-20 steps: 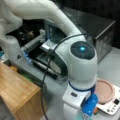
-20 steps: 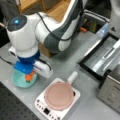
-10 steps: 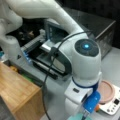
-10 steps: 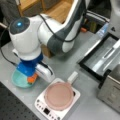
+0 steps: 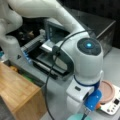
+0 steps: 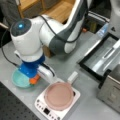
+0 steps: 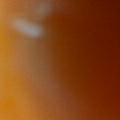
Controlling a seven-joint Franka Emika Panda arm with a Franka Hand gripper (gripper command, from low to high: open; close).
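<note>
**A:** Two fingers, and what are they doing?

**B:** They are shut; my gripper shows as a blue block under the wrist. Right at its lower end sits an orange thing. Whether I am gripping it or only touching it, I can't say (my wrist view is nothing but an orange-brown blur, so something orange is pressed very close to the lens).

**A:** And around that?

**B:** Just below me is the teal bowl, with the orange thing at its rim on the side facing the pink dish. That dish rests on a white base with buttons. Further off are a wooden top and a black tray.

**A:** Anything different from a second ago?

**B:** My wrist has slid slightly toward the dish and is still moving. The bowl hasn't shifted.
</note>
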